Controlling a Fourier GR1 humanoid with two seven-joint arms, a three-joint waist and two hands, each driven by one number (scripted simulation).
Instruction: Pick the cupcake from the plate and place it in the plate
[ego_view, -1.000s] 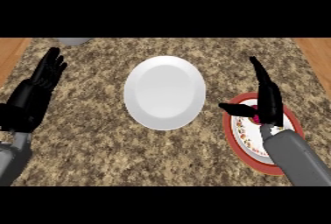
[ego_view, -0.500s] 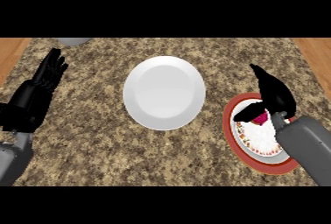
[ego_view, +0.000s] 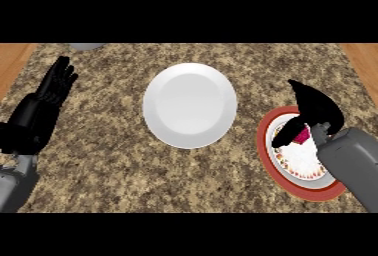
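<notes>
Right robot hand (ego_view: 317, 107): hangs over the red-rimmed plate at the frame's right edge; whether it has closed on anything cannot be told.
Cupcake (ego_view: 303, 134): on that plate, mostly hidden, a magenta sliver showing beneath the hand.
Red-rimmed plate (ego_view: 261, 145): lower right of the speckled desk (ego_view: 111, 160).
White plate (ego_view: 190, 105): frame centre, well apart, bare.
Left robot hand (ego_view: 40, 110): resting spread at the left edge.
Progress: pick-up apparently under way; lift, carry and placing remain.
</notes>
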